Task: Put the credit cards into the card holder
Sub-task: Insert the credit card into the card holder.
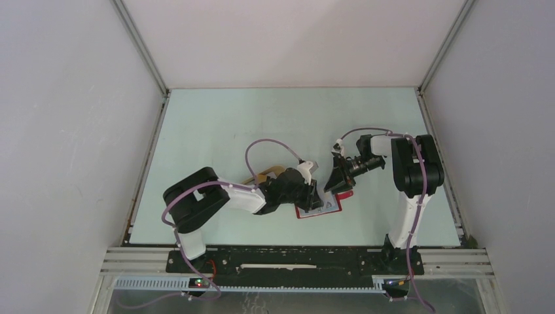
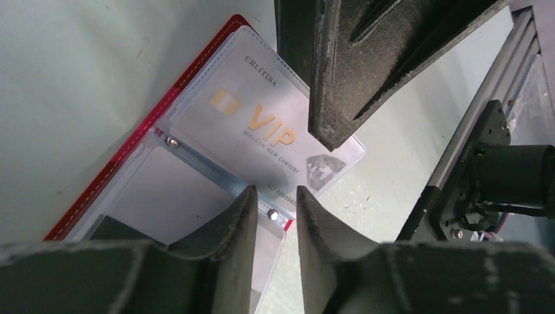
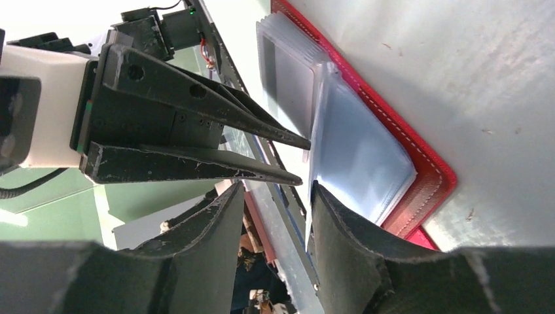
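Card holder (image 1: 319, 210), red with pale stitching along its rim, lies open and flat on the desk (image 1: 216, 131), close to the near edge and a little right of the desk's middle. Its stack of clear sleeves (image 3: 353, 150) is fanned upward. In the left wrist view one sleeve holds a silvery credit card (image 2: 262, 124) lettered "VIP" in gold. The sleeve beside it shows a pale blank face, and whether that is a card cannot be told. The left gripper (image 2: 273, 203) sits directly over the holder, on the side towards the desk's left edge. Its jaws stand a narrow gap apart, with the riveted sleeve binding, sleeve edges and bare desk visible beyond them. In the right wrist view its tips reach the free edge of the raised sleeves, but contact cannot be confirmed. The right gripper (image 3: 275, 196) sits over the holder's far right corner, facing the left one, the two close together but apart. Its jaws are spread, and a sleeve's edge runs down along the inner face of one finger (image 3: 340, 229), not pinched. A beige tray (image 1: 265, 175) lies just behind the left arm, towards the desk's middle, mostly hidden.
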Controlling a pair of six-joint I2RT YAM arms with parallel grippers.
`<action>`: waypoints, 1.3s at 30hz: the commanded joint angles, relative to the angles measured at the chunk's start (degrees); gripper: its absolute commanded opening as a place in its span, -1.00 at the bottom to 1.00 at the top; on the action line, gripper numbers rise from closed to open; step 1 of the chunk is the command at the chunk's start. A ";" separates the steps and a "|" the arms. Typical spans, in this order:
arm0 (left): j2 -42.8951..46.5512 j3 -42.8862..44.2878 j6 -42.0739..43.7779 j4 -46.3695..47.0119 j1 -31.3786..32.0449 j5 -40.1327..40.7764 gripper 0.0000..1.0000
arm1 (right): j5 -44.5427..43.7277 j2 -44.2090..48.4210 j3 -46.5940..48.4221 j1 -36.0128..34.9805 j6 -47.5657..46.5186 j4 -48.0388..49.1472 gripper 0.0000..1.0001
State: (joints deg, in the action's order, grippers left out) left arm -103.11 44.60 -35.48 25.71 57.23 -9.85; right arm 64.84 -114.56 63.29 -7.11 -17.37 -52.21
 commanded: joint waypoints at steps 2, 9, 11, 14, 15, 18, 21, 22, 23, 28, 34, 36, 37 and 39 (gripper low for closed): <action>5.54 -3.36 -1.58 3.87 -0.44 -0.04 -0.24 | 3.86 0.49 1.75 0.08 -1.61 -1.50 0.02; 11.80 -8.60 -1.82 4.15 -0.45 1.06 -0.14 | 5.04 0.48 2.26 -1.27 -1.86 -2.07 0.01; 14.07 -10.67 -1.63 4.04 -0.45 1.62 -0.13 | 5.48 0.56 2.69 -2.14 -2.00 -2.25 0.00; 18.04 -13.83 -1.08 3.66 -0.41 3.16 -0.13 | 5.46 0.94 3.21 -3.99 -1.76 -2.23 -0.02; 19.48 -14.70 -0.77 3.19 -0.45 3.90 -0.12 | 5.16 1.19 3.30 -4.70 -1.36 -1.86 -0.03; 24.53 -16.95 0.22 0.75 -0.45 6.91 -0.10 | 3.63 1.99 3.36 -6.93 0.70 0.42 -0.05; 29.35 -18.58 1.27 -3.40 -0.41 9.59 -0.09 | 0.79 2.96 3.33 -9.63 2.71 2.89 -0.06; 31.21 -19.30 1.60 -4.50 -0.45 11.68 -0.09 | -0.37 3.30 3.33 -10.72 3.49 3.85 -0.06; 32.99 -20.01 1.84 -5.64 -0.45 13.01 -0.08 | -1.46 3.40 3.44 -11.80 4.23 4.64 -0.06; 41.52 -22.26 3.31 -12.88 -0.44 19.24 0.01 | -4.05 0.52 7.27 -15.60 3.92 3.07 -0.08; 46.70 -21.13 6.34 -16.56 -0.50 25.94 0.41 | -6.84 8.08 10.38 -15.46 -6.13 -1.89 -0.14; 46.99 -20.31 7.18 -16.19 -0.75 26.61 0.53 | -8.75 12.54 10.60 -15.45 -8.58 -2.02 -0.13; 47.15 -19.81 7.70 -16.03 -0.99 26.52 0.58 | -9.53 14.72 10.55 -15.39 -9.75 -2.07 -0.12; 47.44 -18.70 8.80 -16.42 -1.66 26.03 0.64 | -10.72 18.36 10.54 -15.09 -11.66 -2.17 -0.11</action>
State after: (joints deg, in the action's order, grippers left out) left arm -56.97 23.44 -30.35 10.00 56.64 13.37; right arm 56.95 -105.82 71.94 -22.65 -22.20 -52.75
